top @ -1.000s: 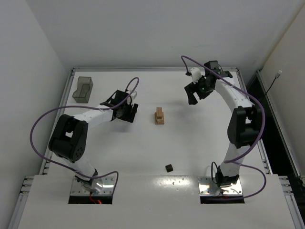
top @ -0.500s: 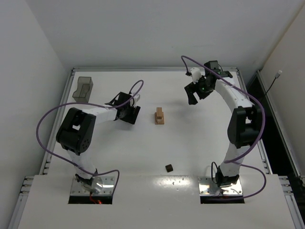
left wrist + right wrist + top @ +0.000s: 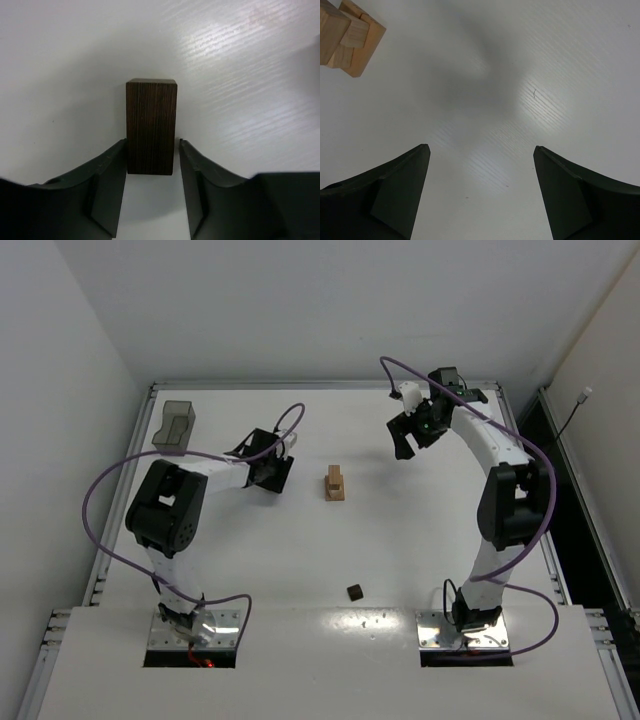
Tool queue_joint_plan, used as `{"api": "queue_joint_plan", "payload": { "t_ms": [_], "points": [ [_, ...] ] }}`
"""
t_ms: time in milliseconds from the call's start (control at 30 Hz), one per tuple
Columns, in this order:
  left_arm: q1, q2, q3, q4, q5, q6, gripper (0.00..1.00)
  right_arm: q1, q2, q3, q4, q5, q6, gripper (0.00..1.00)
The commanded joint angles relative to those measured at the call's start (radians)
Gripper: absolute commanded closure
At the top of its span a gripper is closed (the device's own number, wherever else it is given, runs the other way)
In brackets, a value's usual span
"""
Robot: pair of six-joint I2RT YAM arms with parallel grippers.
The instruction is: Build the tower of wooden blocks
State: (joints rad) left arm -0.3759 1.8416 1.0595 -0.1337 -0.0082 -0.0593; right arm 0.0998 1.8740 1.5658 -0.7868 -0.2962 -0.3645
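Observation:
The wood block tower [image 3: 335, 483] is a short stack of light tan blocks at the table's middle; it also shows in the right wrist view [image 3: 347, 35] at the top left. A dark brown cuboid [image 3: 151, 125] lies on the table with its near end between my left gripper's [image 3: 151, 145] fingertips. The left finger [image 3: 112, 170] touches it and a thin gap shows at the right finger. In the top view my left gripper [image 3: 272, 472] is left of the tower and hides this block. My right gripper [image 3: 408, 445] is wide open and empty, held above the table right of the tower.
A small dark brown cube [image 3: 354, 591] lies alone near the front, below the tower. A translucent grey bin [image 3: 174, 427] stands at the back left corner. Raised rails edge the table [image 3: 420, 540].
My left arm's elbow has swung inward and the left gripper has shifted slightly right and back. The right arm, the tower and the dark cube have not moved.

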Motion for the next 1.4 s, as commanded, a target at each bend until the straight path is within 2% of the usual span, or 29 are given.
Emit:
{"api": "queue_joint_plan", "payload": {
  "t_ms": [0, 33, 133, 233, 400, 467, 500, 533, 667, 733, 767, 867, 1067, 1200, 1367],
  "points": [
    [0.008, 0.016, 0.043, 0.026, -0.003, 0.003, 0.59, -0.005, 0.005, 0.036, 0.015, -0.029, 0.007, 0.18],
    [0.008, 0.016, 0.043, 0.026, 0.007, 0.003, 0.72, -0.005, 0.005, 0.036, 0.015, -0.029, 0.007, 0.18],
    [0.017, 0.005, 0.052, 0.008, 0.007, 0.003, 1.00, -0.005, 0.005, 0.036, 0.015, -0.029, 0.007, 0.18],
    [0.028, -0.027, 0.053, -0.015, 0.007, -0.034, 1.00, -0.005, 0.005, 0.036, 0.015, -0.029, 0.007, 0.18],
    [0.017, -0.149, 0.144, -0.167, 0.056, -0.117, 1.00, -0.005, -0.004, 0.036, 0.015, -0.029, 0.007, 0.18],
    [-0.020, -0.182, 0.187, -0.257, 0.009, -0.227, 1.00, 0.006, -0.013, 0.036, 0.015, -0.029, 0.007, 0.18],
    [-0.033, -0.211, 0.210, -0.288, -0.087, -0.281, 1.00, 0.006, -0.013, 0.036, 0.015, -0.029, 0.007, 0.18],
    [-0.043, -0.226, 0.239, -0.311, -0.107, -0.322, 1.00, 0.006, -0.013, 0.036, 0.015, -0.029, 0.016, 0.18],
    [-0.095, -0.268, 0.319, -0.401, -0.116, -0.441, 1.00, 0.006, -0.013, 0.056, 0.015, -0.029, 0.016, 0.18],
    [-0.126, -0.259, 0.394, -0.522, -0.170, -0.493, 1.00, 0.015, -0.022, 0.056, 0.015, -0.029, 0.027, 0.18],
    [-0.136, -0.259, 0.404, -0.573, -0.182, -0.570, 1.00, 0.015, -0.032, 0.044, 0.024, -0.029, 0.027, 0.18],
    [-0.188, -0.274, 0.393, -0.573, -0.208, -0.649, 1.00, 0.015, -0.041, 0.033, 0.035, -0.017, 0.048, 0.18],
    [-0.291, -0.217, 0.441, -0.593, -0.253, -0.697, 1.00, 0.035, -0.068, 0.023, 0.044, 0.002, 0.048, 0.18],
    [-0.304, -0.105, 0.497, -0.612, -0.243, -0.688, 1.00, 0.035, -0.078, 0.014, 0.044, 0.014, 0.048, 0.18],
    [-0.314, -0.045, 0.507, -0.601, -0.225, -0.679, 1.00, 0.035, -0.087, 0.005, 0.054, 0.023, 0.048, 0.18]
  ]
}}
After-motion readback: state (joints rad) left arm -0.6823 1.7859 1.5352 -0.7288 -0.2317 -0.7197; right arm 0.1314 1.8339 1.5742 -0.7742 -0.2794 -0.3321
